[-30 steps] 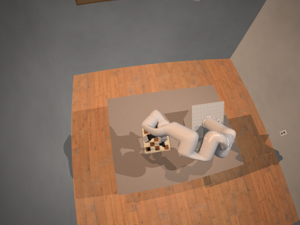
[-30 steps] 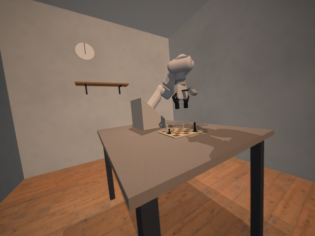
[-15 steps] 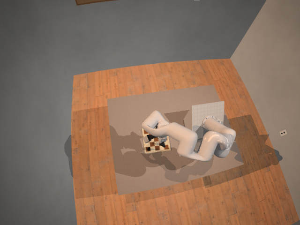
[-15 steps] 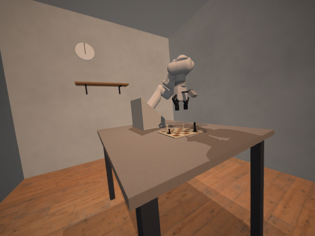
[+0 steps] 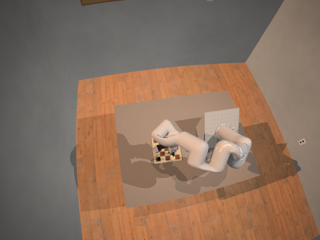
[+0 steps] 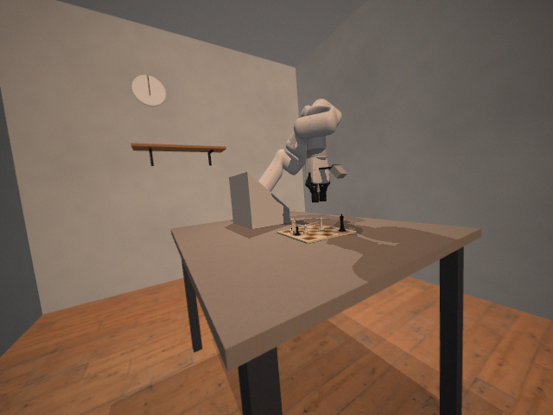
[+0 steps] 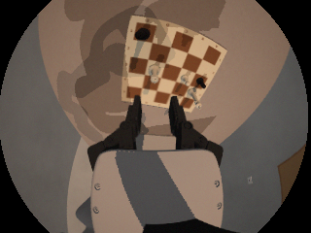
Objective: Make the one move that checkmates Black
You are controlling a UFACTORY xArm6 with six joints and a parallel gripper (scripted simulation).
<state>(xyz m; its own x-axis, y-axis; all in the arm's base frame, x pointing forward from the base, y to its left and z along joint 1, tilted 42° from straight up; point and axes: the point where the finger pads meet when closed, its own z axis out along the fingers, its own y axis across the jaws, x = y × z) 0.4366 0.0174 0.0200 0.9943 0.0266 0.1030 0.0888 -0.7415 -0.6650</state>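
Gripper: fingers partly drawn in, holding nothing, poised high above the chessboard. White pieces stand on that chessboard. Risk: narrowed fingers descending could topple neighbouring pieces.

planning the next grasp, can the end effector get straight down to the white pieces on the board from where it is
Probably yes. The end effector hangs well above the board, fingers partly closed on nothing, with only open air below. The white pieces stand apart from the tall black piece, though the narrowed fingers may need widening first.
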